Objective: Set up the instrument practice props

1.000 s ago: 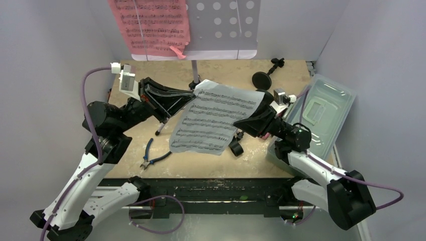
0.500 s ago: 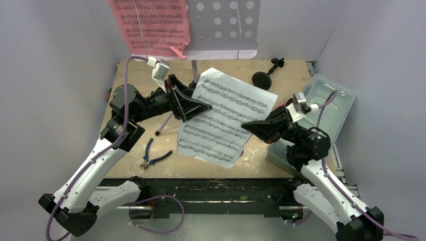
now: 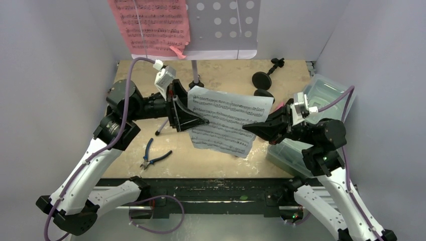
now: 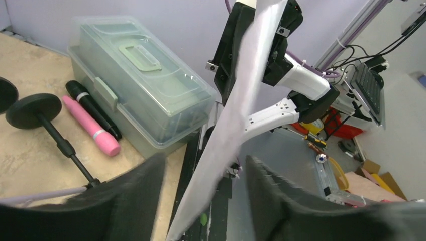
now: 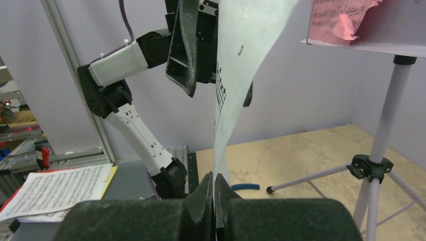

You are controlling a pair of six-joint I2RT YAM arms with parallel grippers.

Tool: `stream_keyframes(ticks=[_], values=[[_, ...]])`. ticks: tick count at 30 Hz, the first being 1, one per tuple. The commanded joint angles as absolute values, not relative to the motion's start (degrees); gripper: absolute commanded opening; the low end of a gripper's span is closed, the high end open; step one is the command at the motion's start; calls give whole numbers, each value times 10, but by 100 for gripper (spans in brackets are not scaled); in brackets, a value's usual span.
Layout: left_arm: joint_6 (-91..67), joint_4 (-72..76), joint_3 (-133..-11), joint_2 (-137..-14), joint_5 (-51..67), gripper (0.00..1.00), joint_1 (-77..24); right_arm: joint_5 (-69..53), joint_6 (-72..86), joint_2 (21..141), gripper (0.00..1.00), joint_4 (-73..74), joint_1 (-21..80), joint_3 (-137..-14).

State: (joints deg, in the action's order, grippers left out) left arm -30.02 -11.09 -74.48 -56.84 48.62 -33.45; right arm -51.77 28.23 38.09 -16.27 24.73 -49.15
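Page [image 3: 221,115] upright, pinched by raised right hand [image 3: 246,127]

Tan table [image 3: 201,163] bears pliers [image 3: 153,154], tub [image 4: 135,80], microphones [image 4: 93,128], round-based poles [image 3: 261,79].

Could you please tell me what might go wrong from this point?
Only the right gripper pinches the white sheet, by one edge; the left gripper stands open around it, so the sheet could sag or slip. Lifting it to the stand could knock the pink page off.
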Motion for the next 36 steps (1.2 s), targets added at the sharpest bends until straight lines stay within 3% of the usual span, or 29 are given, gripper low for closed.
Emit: stream_keyframes(ticks=[1, 5, 9, 13, 18, 26, 36], values=[[-263, -134, -763, -569, 511, 50, -335, -545, 217, 383, 0, -71, 246, -533], [-234, -161, -783, -576, 489, 29, -335, -543, 195, 390, 0, -27, 246, -570], [-177, -199, -809, -573, 430, 0, -335, -511, 170, 402, 0, 19, 246, -603], [-118, -238, -835, -553, 344, 0, -335, -381, 197, 429, 34, 42, 247, -646], [-67, -272, -864, -529, 246, 0, -335, -248, 297, 476, 60, 2, 246, -698], [-51, -286, -939, -542, 75, 0, -335, -185, 319, 651, 67, -5, 247, -903], [-70, -229, -1065, -639, 62, 0, -336, -124, 322, 776, 68, -2, 247, -1079]])
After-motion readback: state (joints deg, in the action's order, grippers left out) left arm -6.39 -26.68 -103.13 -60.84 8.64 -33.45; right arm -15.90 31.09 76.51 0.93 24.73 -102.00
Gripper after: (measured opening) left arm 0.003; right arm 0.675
